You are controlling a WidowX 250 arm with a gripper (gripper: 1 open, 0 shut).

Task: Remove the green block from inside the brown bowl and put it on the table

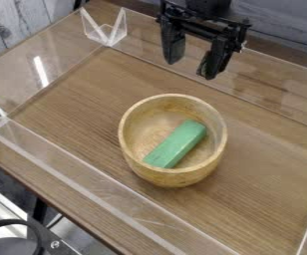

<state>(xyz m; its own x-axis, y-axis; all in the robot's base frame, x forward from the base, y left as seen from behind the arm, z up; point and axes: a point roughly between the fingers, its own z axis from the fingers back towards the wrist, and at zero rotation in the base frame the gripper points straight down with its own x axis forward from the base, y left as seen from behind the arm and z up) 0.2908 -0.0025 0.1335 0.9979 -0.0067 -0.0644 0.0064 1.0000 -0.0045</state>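
Note:
A round tan wooden brown bowl [173, 137] with a thick rim sits near the middle of the table [77, 95]. Inside it lies the green block [176, 145], a small elongated piece resting diagonally on the bowl's floor. My gripper [196, 54] hangs above and behind the bowl, toward the top of the view, pointing down. Its two black fingers [173, 44] stand well apart with nothing between them, and it touches neither the bowl nor the block.
Clear acrylic walls [63, 159] border the tabletop on the near, left and far sides. A clear bracket [106, 30] stands at the back left corner. Dark cables [17, 239] lie below the front edge.

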